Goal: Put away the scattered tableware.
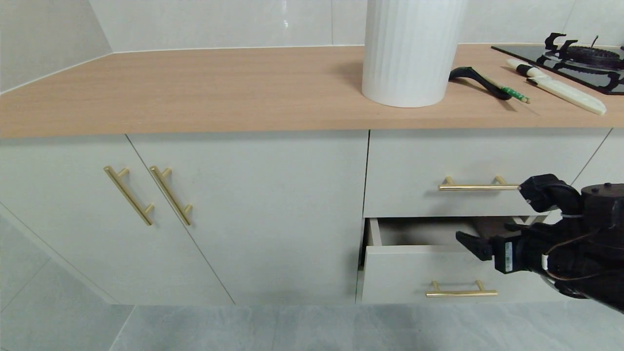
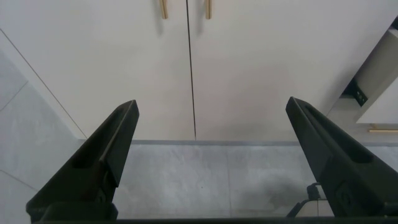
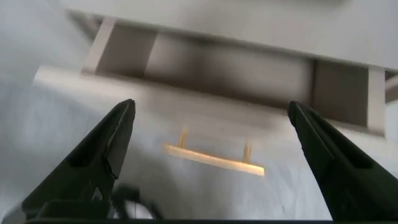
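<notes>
On the wooden counter [image 1: 195,92], at the right, lie a black-handled utensil [image 1: 480,80], a thin green-patterned stick [image 1: 514,92] and a white knife [image 1: 560,88]. Below them the lower drawer [image 1: 414,263] stands partly pulled out, and its inside looks bare where it shows. My right gripper [image 1: 499,214] hangs open just in front of that drawer, holding nothing. In the right wrist view its fingers [image 3: 112,143] straddle the drawer front [image 3: 186,118] and gold handle [image 3: 214,158]. My left gripper [image 2: 211,104] is open and empty, low before the cabinet doors [image 2: 249,68].
A tall white ribbed container [image 1: 409,51] stands on the counter beside the utensils. A black gas hob [image 1: 580,61] is at the far right. The upper drawer [image 1: 463,165] is closed. Two cabinet doors with gold handles [image 1: 148,195] are on the left, with grey tiled floor [image 1: 243,326] below.
</notes>
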You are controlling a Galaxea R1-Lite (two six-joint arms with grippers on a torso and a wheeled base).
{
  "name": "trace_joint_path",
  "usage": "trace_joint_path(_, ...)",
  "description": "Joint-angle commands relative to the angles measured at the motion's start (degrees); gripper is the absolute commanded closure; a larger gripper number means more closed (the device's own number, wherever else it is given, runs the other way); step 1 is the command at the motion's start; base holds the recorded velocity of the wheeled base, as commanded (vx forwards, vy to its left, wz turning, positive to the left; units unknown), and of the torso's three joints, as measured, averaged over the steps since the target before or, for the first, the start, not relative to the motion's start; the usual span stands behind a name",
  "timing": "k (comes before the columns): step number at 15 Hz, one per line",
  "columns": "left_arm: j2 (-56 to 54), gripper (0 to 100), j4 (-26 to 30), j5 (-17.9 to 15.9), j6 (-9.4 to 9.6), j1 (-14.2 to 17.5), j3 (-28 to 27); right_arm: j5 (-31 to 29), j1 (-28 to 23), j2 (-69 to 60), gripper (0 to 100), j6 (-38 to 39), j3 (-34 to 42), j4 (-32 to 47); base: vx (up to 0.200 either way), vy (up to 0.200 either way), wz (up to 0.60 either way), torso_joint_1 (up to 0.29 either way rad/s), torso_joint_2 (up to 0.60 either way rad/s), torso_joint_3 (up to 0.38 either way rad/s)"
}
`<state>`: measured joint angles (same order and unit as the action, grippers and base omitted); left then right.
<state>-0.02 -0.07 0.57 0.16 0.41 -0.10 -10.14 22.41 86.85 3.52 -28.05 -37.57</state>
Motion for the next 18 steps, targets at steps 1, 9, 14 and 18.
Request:
trace_joint_path(1,0.0,0,0.0,0.0,0.02,0.0,0.0,-4.3,-0.2,19.2,0,0.5,5.8,-21.2,0.0,0.0,0.0,0.0,0.0,0.0)
trace_joint_path(9,0.0,0,0.0,0.0,0.02,0.0,0.0,-4.7,-2.4,25.5,0,0.0,7.2,-33.1,0.0,0.0,0.0,0.0,0.0,0.0)
trace_joint_path(14,0.0,0,0.0,0.0,0.02,0.0,0.0,-4.6,-2.4,16.9,0,0.0,6.0,-21.0,0.0,0.0,0.0,0.0,0.0,0.0)
trace_joint_path(18,0.0,0,0.0,0.0,0.02,0.0,0.0,-4.0,-2.2,10.9,0,-0.2,4.4,-8.0,0.0,0.0,0.0,0.0,0.0,0.0)
